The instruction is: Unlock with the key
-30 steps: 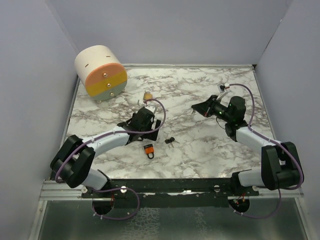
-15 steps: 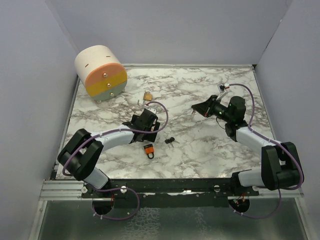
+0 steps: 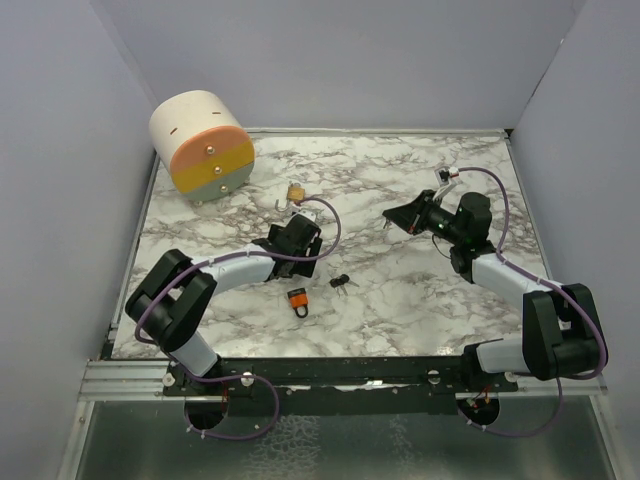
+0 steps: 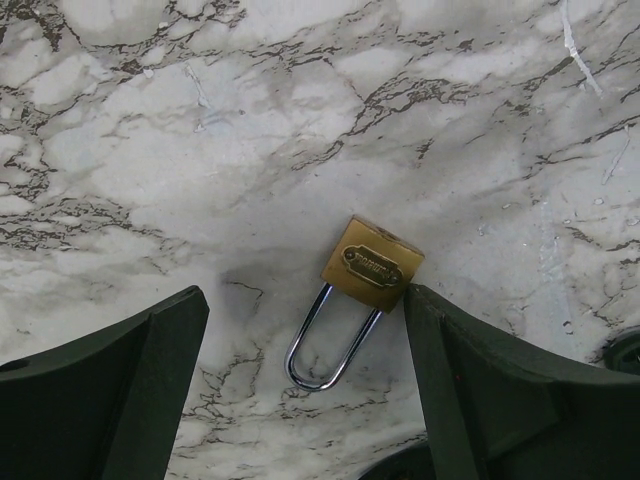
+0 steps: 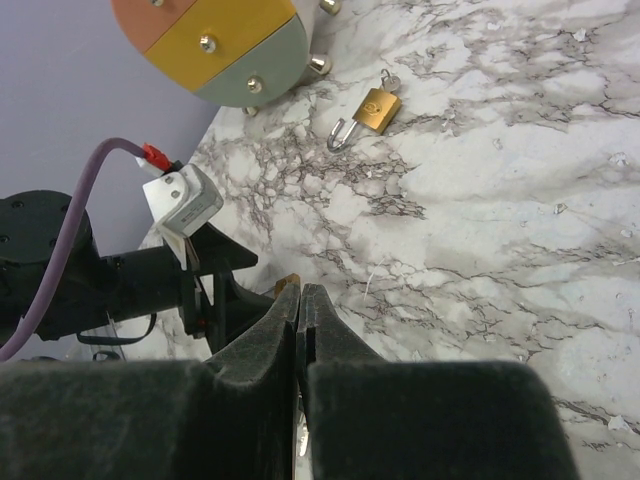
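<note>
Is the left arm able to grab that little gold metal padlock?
Probably yes. The left gripper hangs open over the little gold metal padlock, a finger each side, nothing in between.

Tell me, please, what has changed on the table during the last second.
The left arm swung its elbow inward, toward the table's middle, and the open left pincer shifted slightly right above the small brass padlock, which lies flat and is not gripped. Nothing was taken or released. The right pincer stayed shut and still; the orange padlock, the black keys and the round cream drawer drum did not move.
</note>
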